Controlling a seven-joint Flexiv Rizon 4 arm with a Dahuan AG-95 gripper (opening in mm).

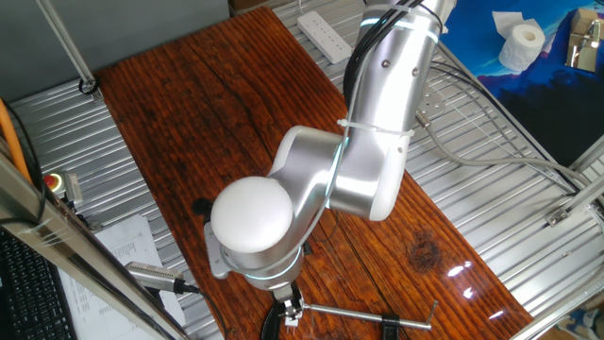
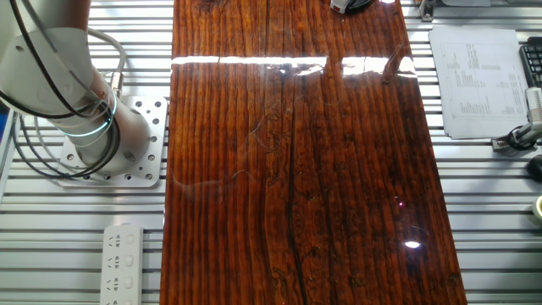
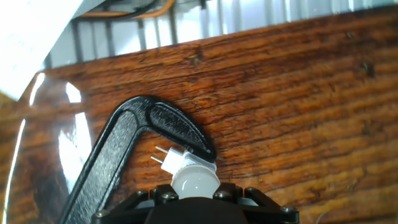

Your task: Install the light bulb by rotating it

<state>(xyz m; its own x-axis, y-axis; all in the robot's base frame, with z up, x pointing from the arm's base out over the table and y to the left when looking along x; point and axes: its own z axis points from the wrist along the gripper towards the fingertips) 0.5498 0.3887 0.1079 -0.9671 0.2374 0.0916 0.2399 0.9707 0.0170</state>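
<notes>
Tabletop: dark red-brown wood board (image 2: 288, 169) with strong grain, filling the centre of the frame.
Surround: ribbed metal bench (image 2: 483, 220) on both sides.
Light: bright glare streaks across the upper part of the board.
Backdrop: blue surface (image 1: 528, 85), upper right.

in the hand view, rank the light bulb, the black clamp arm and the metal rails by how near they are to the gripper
1. The light bulb, right at the gripper at the bottom centre.
2. The black clamp arm, just beyond and left of the bulb, on the wooden board.
3. The metal rails, along the top edge past the board.
</notes>
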